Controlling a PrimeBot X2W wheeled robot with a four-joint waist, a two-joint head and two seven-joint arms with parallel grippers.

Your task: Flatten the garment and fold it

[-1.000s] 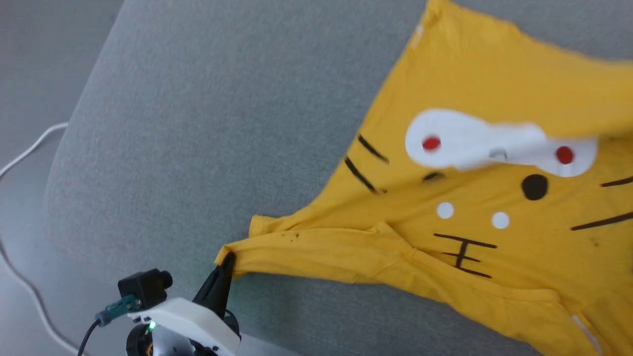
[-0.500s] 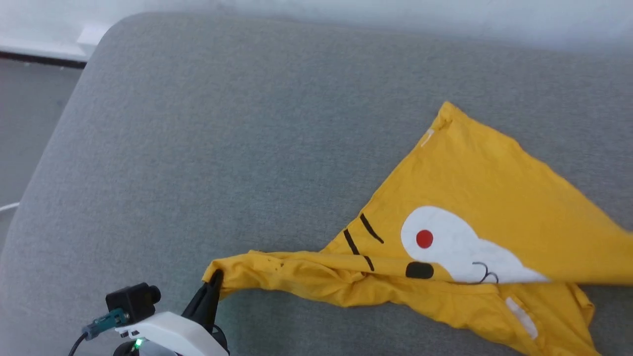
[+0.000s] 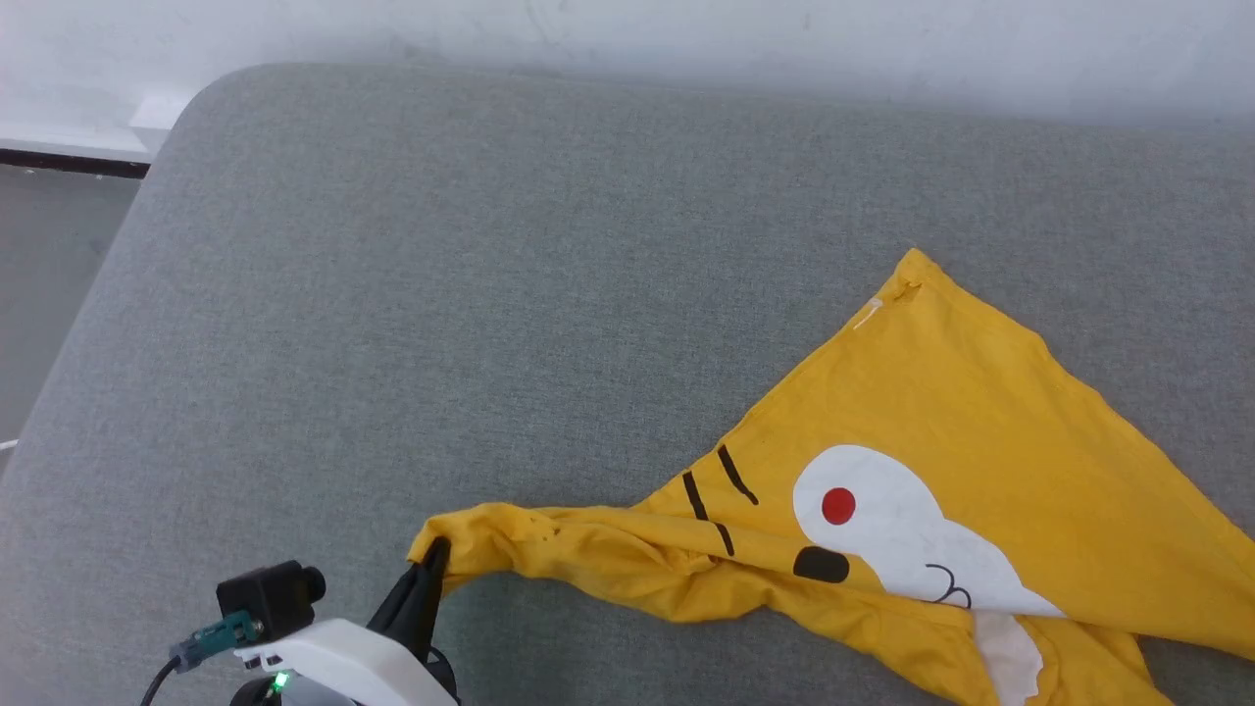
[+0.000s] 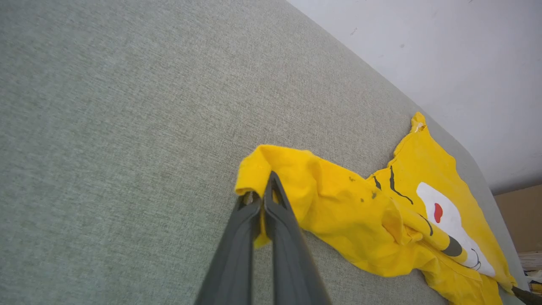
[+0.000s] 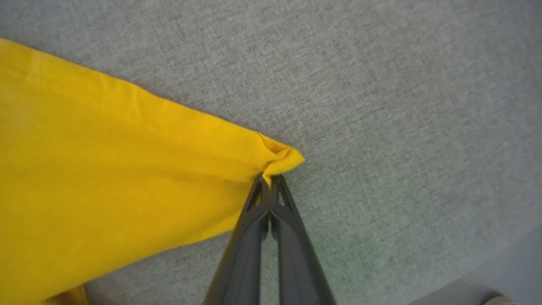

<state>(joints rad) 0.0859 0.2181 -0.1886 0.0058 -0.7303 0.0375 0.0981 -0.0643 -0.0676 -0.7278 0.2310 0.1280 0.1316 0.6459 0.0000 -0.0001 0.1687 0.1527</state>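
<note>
The garment (image 3: 941,412) is a yellow T-shirt with a white patch, a red dot and black whisker lines, lying rumpled on the grey cushion (image 3: 490,294) at the right. My left gripper (image 3: 433,557) is shut on the shirt's left corner near the front; in the left wrist view that gripper (image 4: 263,197) pinches a bunched yellow edge of the garment (image 4: 338,212). In the right wrist view my right gripper (image 5: 269,180) is shut on another corner of the garment (image 5: 106,169), just above the cushion.
The grey cushion's rounded left edge (image 3: 108,275) drops to the floor (image 3: 49,255). A white wall (image 3: 627,39) runs behind the cushion. Bare grey fabric stretches left and behind the shirt.
The head camera has tilted up, bringing the wall into view. The shirt has come down from a stretched spread into a slack, partly folded heap; both grippers still hold their corners.
</note>
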